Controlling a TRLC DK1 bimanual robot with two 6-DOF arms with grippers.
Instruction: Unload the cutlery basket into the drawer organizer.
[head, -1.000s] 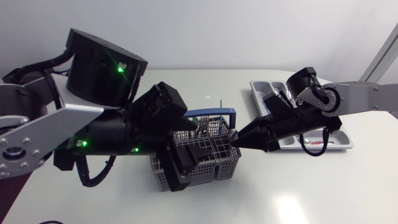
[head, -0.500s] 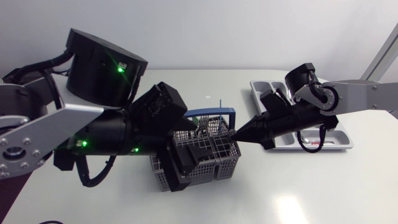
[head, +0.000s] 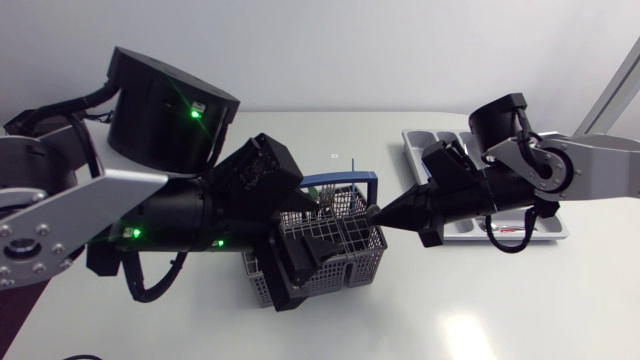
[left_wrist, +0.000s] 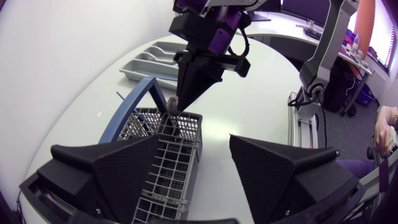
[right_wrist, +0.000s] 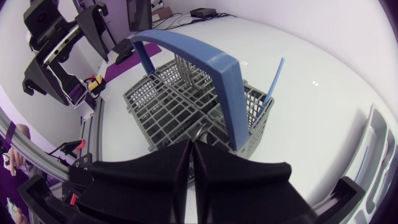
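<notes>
The grey wire cutlery basket (head: 335, 250) with a blue handle (head: 345, 184) stands mid-table. My right gripper (head: 372, 213) points down at the basket's right rim. It is shut on the rounded silver end of a cutlery piece (left_wrist: 169, 102) standing in the basket; the rest of the piece is hidden. In the right wrist view the right gripper (right_wrist: 191, 152) has its fingers pressed together just over the basket (right_wrist: 180, 106). My left gripper (left_wrist: 193, 174) is open above the basket's near end, one finger (left_wrist: 106, 168) over the grid (left_wrist: 165, 168). The grey drawer organizer (head: 420, 140) lies at the right.
A thin blue stick (right_wrist: 273, 81) leans out of the basket's far corner. Something red and dark (head: 505, 231) lies in the organizer's front compartment. My bulky left arm (head: 160, 215) covers the table's left half.
My right gripper has closed its fingers on the silver end at the basket's rim, and its wrist has shifted slightly. The left arm has stayed put.
</notes>
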